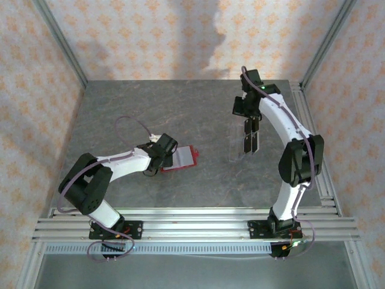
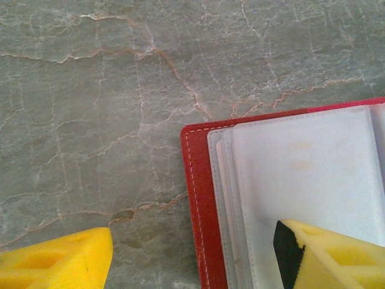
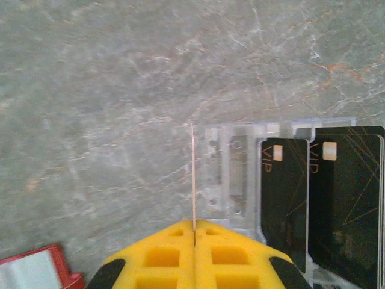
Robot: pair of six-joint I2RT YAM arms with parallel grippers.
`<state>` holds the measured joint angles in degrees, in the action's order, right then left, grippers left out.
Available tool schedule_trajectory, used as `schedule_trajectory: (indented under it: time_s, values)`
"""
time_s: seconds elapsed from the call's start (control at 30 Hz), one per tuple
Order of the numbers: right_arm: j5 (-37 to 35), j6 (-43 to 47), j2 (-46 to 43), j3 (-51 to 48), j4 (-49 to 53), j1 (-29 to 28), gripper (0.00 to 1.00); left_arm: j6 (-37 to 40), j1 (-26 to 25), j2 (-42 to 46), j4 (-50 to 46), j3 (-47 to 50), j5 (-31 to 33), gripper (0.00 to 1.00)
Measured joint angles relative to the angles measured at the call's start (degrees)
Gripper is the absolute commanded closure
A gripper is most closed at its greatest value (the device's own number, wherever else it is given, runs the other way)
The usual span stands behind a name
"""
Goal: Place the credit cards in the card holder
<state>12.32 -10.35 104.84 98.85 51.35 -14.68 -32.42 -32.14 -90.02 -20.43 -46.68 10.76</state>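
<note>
Gold letters on the black credit cards (image 3: 337,198) say VIP. They sit in a clear plastic case (image 3: 231,174) on the right of the worktop (image 3: 90,90). The right gripper (image 3: 194,226) is pinched tight on what looks like one thin card (image 3: 194,174), seen edge-on. The red card holder (image 2: 201,198) lies open on the left, with pale see-through pockets. The left gripper (image 2: 192,241) is spread apart, one finger (image 2: 337,253) on the pockets.

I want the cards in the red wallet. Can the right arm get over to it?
Probably yes. Only bare table lies between the right gripper, shut on an edge-on credit card, and the open card holder. The left gripper sits at one edge, leaving the pale sleeves mostly uncovered.
</note>
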Motion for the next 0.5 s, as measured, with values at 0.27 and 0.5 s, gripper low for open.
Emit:
schedule_trajectory:
  time_s: [0.27, 0.5]
  values:
    - [13.5, -5.3, -7.7, -11.7, -10.4, -0.9, 1.0, 1.0, 0.0, 1.7, -1.5, -0.5, 0.2, 0.27]
    - [24.5, -11.7, -9.9, -25.5, -25.7, -7.9, 1.0, 1.0, 0.0, 1.7, -1.7, -0.5, 0.2, 0.27]
